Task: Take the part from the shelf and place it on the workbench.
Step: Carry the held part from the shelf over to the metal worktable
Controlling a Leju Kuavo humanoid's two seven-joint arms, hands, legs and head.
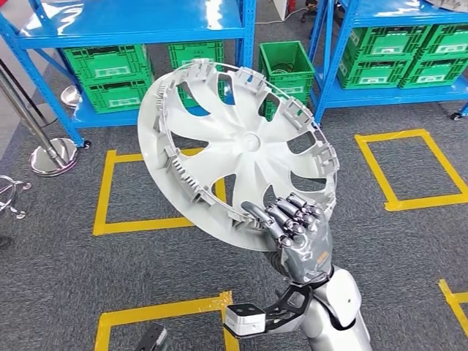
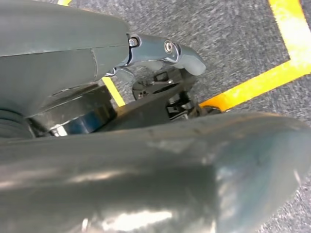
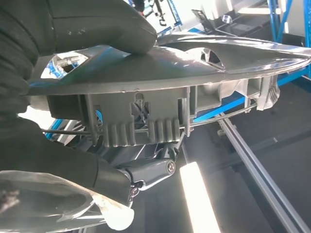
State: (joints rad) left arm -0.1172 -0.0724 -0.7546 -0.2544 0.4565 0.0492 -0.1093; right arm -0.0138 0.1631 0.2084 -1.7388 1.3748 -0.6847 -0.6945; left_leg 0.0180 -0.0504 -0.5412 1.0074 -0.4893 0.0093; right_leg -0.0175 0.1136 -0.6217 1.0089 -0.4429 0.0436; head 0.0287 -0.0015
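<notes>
Part = white plastic wheel cover [image 1: 237, 142], held in the air over grey carpet [image 1: 55, 292], tilted, inner face with its ring of clips toward the head camera. It is off the shelf; no workbench is visible in the frames, so the carrying step looks to be in hand. Right hand [image 1: 295, 234] grips the cover at the rim edge nearest the robot, fingers [image 1: 292, 212] curled over the inner side; in the right wrist view the rim [image 3: 165, 82] is pinched between thumb above and fingers under the clip blocks [image 3: 146, 121]. Left hand [image 2: 161, 48] hangs near the floor with nothing visible in it; whether its fingers are spread or curled I cannot tell. Handling judgement: thin moulded plastic, light, fairly stiff but able to flex; smooth outer face probably slippery; clips and wire ring look snappable. A one-edge grip leaves a long overhang, so it may swing or twist; the rim between clips is the better hold. Beyond the cover: blue shelving [image 1: 138, 29] with green crates [image 1: 110, 73]; yellow floor tape [image 1: 104, 197] below and beside it.
</notes>
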